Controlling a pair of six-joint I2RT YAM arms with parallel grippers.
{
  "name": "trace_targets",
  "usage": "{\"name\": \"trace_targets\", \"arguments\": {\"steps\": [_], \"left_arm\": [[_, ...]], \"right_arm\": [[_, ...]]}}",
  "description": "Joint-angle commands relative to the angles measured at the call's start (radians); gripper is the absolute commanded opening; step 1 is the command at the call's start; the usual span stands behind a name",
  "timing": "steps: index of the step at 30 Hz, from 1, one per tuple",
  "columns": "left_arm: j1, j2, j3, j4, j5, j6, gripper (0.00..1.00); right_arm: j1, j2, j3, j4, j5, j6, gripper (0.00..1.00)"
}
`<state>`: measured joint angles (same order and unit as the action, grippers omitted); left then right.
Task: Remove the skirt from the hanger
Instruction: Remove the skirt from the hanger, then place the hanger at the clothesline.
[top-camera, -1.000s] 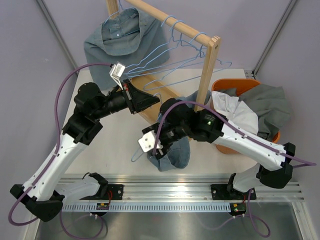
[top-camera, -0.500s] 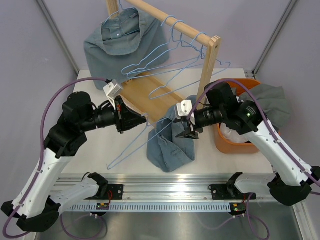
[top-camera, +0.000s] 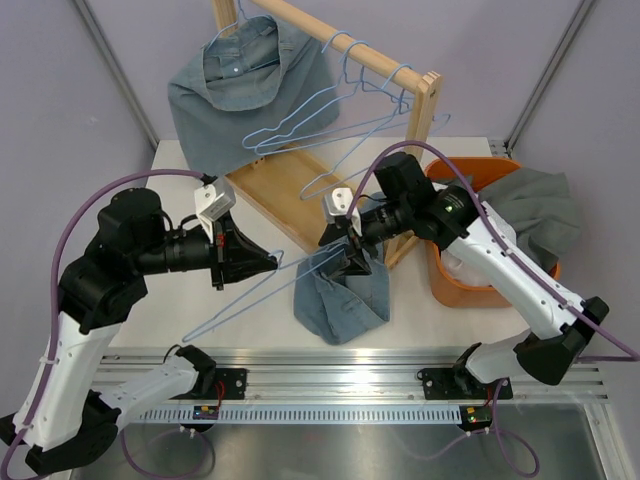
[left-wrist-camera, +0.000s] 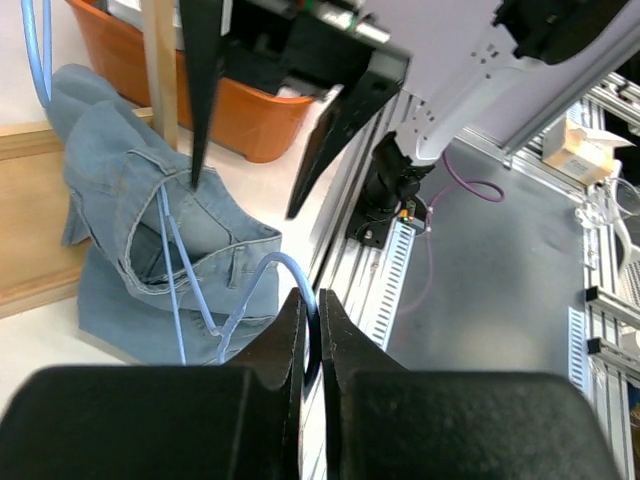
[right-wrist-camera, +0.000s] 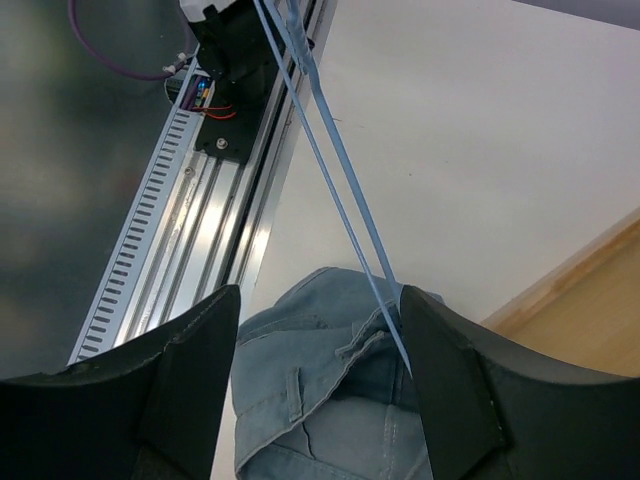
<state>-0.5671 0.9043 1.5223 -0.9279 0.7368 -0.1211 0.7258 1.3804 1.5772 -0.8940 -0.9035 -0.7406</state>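
A light blue denim skirt (top-camera: 343, 298) hangs crumpled from a thin blue wire hanger (top-camera: 243, 298), its hem resting on the table. My left gripper (top-camera: 268, 262) is shut on the hanger's hook; the wire runs between the closed jaws in the left wrist view (left-wrist-camera: 311, 335). My right gripper (top-camera: 350, 258) is open just above the skirt's waistband, fingers spread either side of it. In the right wrist view the waistband (right-wrist-camera: 345, 380) lies between the wide-open fingers, and the hanger wires (right-wrist-camera: 335, 155) pass beside the right finger.
A wooden rack (top-camera: 405, 140) behind holds several empty blue hangers (top-camera: 330, 120) and a denim shirt (top-camera: 240, 85). An orange bin (top-camera: 470, 280) full of clothes stands at right. The metal rail (top-camera: 340, 375) runs along the near edge.
My left gripper has pulled the hanger left and toward the near edge. My right gripper has moved right toward the bin side and now sits open over the skirt's waistband.
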Motion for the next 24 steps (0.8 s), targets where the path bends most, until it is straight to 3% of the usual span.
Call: {"name": "trace_targets", "arguments": {"steps": [1,10,13,17,21,24], "left_arm": [[0.006,-0.007,0.001,0.055,0.098,-0.014,0.00],[0.006,0.039,0.117,-0.089,0.059,0.078,0.00],[0.006,0.045,0.147,-0.118,0.029,0.106,0.00],[0.004,0.039,0.131,-0.085,0.018,0.107,0.00],[0.004,0.030,0.058,0.026,0.042,0.077,0.00],[0.006,0.030,0.035,0.092,0.047,0.063,0.00]], "right_arm": [[0.066,0.035,0.064,0.067,-0.019,-0.029,0.73],[0.211,0.123,0.070,0.125,0.057,-0.048,0.69],[0.219,0.154,0.110,0.104,0.037,-0.039,0.63],[0.219,0.143,0.112,0.079,0.037,-0.037,0.48],[0.219,0.112,0.083,0.075,0.035,-0.008,0.13],[0.218,0.063,0.041,0.073,0.051,0.000,0.00]]}}
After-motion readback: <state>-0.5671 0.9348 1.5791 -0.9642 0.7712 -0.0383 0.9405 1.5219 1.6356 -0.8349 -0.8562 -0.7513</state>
